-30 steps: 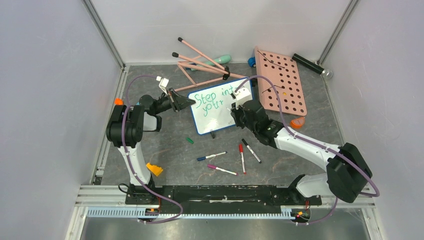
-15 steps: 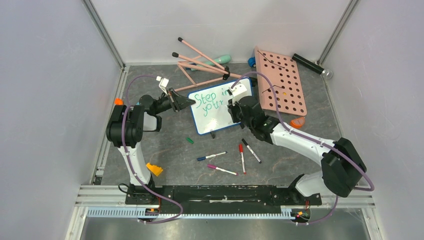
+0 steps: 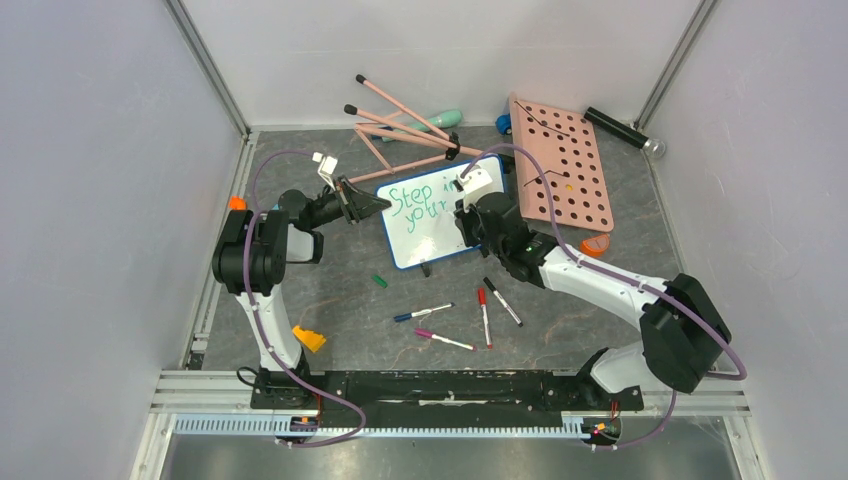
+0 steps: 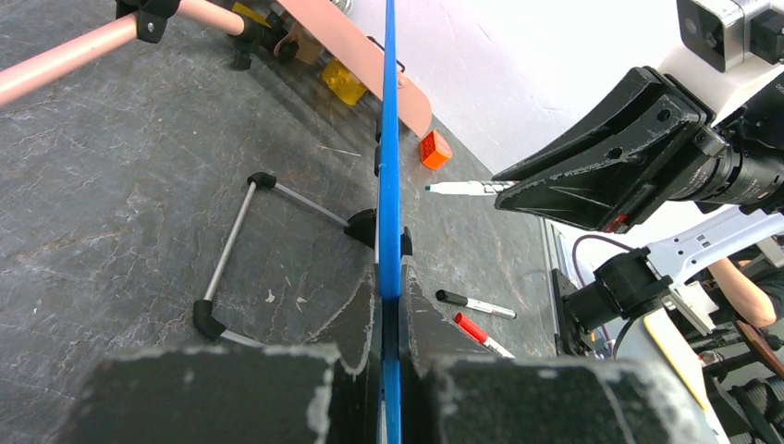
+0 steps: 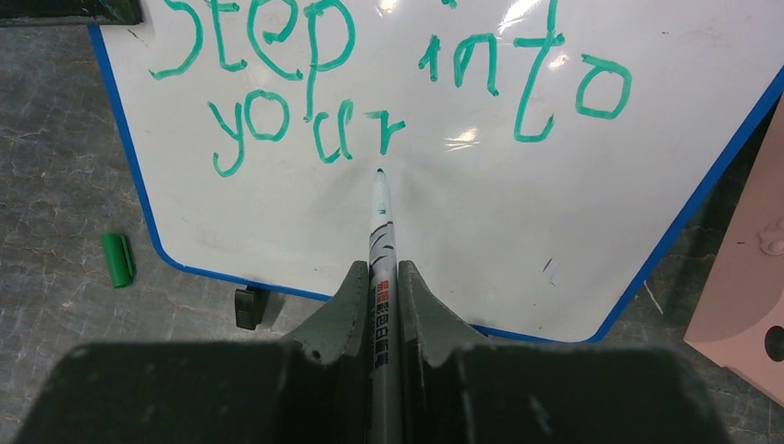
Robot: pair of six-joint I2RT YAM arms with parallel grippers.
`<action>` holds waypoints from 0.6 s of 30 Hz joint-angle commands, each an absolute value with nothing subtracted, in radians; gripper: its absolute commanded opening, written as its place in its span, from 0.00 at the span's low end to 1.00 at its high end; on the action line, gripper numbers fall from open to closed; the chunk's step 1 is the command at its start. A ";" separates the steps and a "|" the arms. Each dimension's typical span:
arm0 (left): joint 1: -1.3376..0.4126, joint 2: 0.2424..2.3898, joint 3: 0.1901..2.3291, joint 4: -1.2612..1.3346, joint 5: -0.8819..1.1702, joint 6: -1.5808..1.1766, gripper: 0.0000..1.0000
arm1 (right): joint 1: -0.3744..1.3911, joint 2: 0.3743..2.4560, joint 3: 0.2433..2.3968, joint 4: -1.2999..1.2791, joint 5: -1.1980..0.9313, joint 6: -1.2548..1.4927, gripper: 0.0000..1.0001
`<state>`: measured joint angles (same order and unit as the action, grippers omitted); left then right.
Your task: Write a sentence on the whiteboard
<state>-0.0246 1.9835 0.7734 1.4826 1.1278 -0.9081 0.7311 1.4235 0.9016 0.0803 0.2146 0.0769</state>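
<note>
The whiteboard (image 3: 425, 248), white with a blue frame, stands tilted in the middle of the table (image 3: 330, 300) between the arms, and the sentence (image 5: 379, 79) on it is two green lines, "Step into" and "your". The left gripper (image 4: 389, 305) pinches its blue edge, the right gripper (image 5: 377, 277) squeezes one green marker (image 5: 380, 217), and four more markers (image 3: 484, 317) and one green cap (image 3: 379, 281) lie nearby. Only the right wrist view shows the tip just under "your"; only the left wrist view shows a little gap between tip and board.
</note>
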 commanded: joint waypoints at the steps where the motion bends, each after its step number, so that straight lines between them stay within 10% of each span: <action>1: -0.013 1.979 0.787 1.557 1.132 -0.861 0.02 | 0.738 1.430 0.919 0.083 0.199 0.079 0.00; 18: -0.012 1.973 0.778 1.557 1.125 -0.856 0.02 | 0.772 1.495 0.961 0.090 0.227 0.098 0.00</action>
